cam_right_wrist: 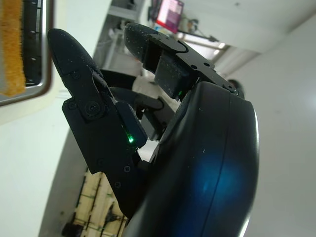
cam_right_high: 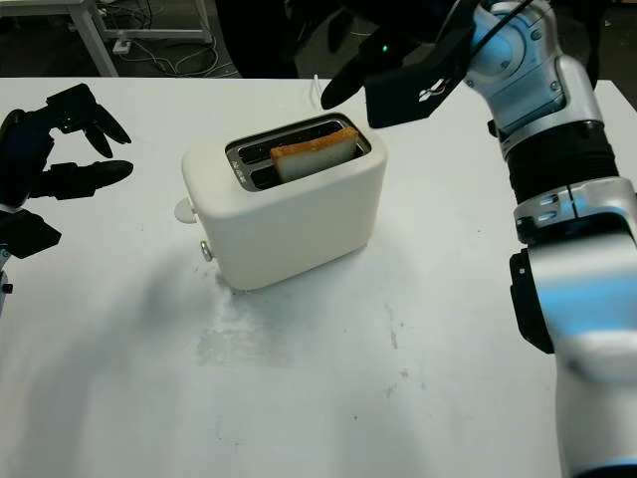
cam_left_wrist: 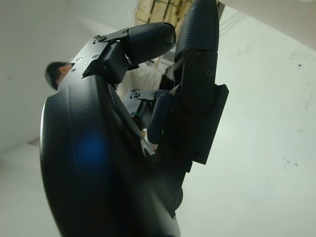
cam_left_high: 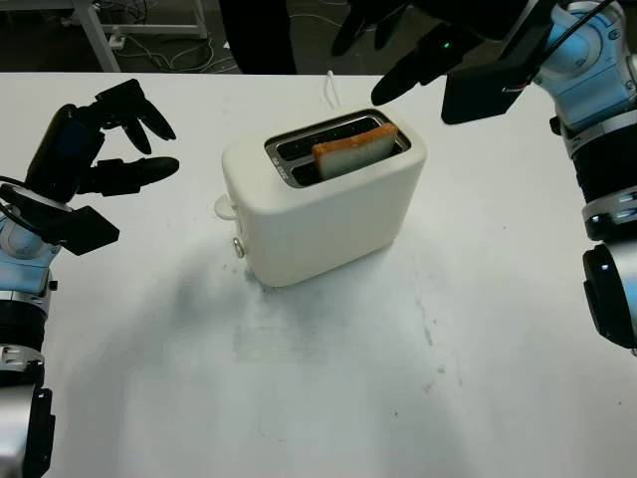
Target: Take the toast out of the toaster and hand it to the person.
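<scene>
A cream two-slot toaster (cam_left_high: pixel 323 204) stands mid-table, turned at an angle. A slice of browned toast (cam_left_high: pixel 355 148) sticks up from its nearer slot; the far slot is empty. My right hand (cam_left_high: pixel 398 50) hovers open above and behind the toaster's far right corner, a little short of the toast and not touching it. The toast (cam_right_wrist: pixel 11 47) appears beside its fingers (cam_right_wrist: pixel 94 113) in the right wrist view. My left hand (cam_left_high: pixel 124 139) is raised to the left of the toaster and apart from it.
The white table (cam_left_high: pixel 328 378) runs out toward me from the toaster. A white cord (cam_left_high: pixel 330 88) leads off behind the toaster. Beyond the far edge are a dark floor, cables and a white frame leg (cam_left_high: pixel 95 35).
</scene>
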Available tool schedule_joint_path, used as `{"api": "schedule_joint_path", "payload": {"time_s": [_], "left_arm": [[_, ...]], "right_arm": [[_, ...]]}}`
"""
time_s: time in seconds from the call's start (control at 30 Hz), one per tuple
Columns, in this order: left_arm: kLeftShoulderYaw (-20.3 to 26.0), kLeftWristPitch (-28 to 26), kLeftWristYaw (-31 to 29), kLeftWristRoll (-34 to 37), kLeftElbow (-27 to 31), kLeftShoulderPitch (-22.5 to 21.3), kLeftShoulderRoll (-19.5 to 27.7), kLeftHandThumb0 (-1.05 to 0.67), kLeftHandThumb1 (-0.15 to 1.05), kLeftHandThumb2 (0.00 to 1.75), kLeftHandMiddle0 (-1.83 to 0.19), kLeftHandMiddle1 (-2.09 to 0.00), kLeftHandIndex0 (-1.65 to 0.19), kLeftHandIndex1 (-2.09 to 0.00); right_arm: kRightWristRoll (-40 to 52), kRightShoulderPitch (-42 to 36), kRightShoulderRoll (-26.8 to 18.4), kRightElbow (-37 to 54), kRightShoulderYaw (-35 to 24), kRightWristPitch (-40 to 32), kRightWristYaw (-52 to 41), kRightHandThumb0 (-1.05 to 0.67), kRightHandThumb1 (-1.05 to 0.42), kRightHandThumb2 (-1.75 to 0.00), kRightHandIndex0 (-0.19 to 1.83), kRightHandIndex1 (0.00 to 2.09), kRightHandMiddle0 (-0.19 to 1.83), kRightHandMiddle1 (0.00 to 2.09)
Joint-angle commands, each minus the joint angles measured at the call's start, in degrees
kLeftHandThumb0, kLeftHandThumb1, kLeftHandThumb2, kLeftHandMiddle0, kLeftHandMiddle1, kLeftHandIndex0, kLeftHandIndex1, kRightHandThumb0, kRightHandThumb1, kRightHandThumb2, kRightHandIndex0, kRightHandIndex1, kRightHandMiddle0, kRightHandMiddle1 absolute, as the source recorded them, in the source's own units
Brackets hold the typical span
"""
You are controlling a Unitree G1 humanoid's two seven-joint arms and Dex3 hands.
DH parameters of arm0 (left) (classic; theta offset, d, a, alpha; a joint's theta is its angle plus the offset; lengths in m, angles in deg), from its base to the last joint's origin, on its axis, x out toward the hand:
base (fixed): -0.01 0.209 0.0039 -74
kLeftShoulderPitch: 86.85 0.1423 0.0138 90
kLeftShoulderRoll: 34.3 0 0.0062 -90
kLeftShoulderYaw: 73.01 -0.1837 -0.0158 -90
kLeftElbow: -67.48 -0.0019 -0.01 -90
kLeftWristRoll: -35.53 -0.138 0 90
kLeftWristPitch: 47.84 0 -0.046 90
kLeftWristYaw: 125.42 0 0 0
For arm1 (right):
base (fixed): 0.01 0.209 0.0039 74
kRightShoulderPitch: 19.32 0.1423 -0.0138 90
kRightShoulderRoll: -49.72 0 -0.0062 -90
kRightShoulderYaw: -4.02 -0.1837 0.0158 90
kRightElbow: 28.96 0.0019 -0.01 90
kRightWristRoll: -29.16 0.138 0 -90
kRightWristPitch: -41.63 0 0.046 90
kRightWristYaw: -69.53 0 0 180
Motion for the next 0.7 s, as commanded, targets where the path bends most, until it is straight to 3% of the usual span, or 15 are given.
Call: {"api": "schedule_joint_path", "payload": {"time_s": [0.0, 0.4, 0.53, 0.67], "left_arm": [[0.26, 0.1, 0.43, -0.2, 0.26, 0.26, -0.27, -0.78, 0.92, 0.22, -0.58, -1.63, -0.44, -1.47], [0.24, 0.38, 0.75, -0.33, 0.1, 0.48, -0.47, -0.79, 0.92, 0.23, -0.57, -1.63, -0.43, -1.46], [0.33, 0.34, 0.47, -0.02, 0.25, 0.63, -0.54, -0.79, 0.92, 0.23, -0.57, -1.63, -0.43, -1.46], [0.37, 0.23, 0.47, -0.12, 0.51, 0.71, -0.49, -0.79, 0.92, 0.24, -0.57, -1.63, -0.44, -1.46]], "right_arm": [[0.31, -0.91, 0.56, 1.17, 0.43, -0.84, -1.21, -0.61, -0.63, 0.0, 0.81, 0.88, 0.95, 0.14], [-1.1, -2.62, 1.35, 0.42, 2.4, -1.64, -2.6, -0.55, -0.64, -0.01, 0.72, 0.81, 0.94, 0.09], [-1.63, -3.02, 1.65, -0.85, 3.51, -0.85, -2.48, -0.52, -0.63, -0.01, 0.69, 1.07, 0.96, 0.06], [-1.4, -3.11, 1.81, -1.59, 4.07, -1.09, -3.86, -0.5, -0.65, 0.0, 0.63, 0.84, 0.95, 0.03]]}}
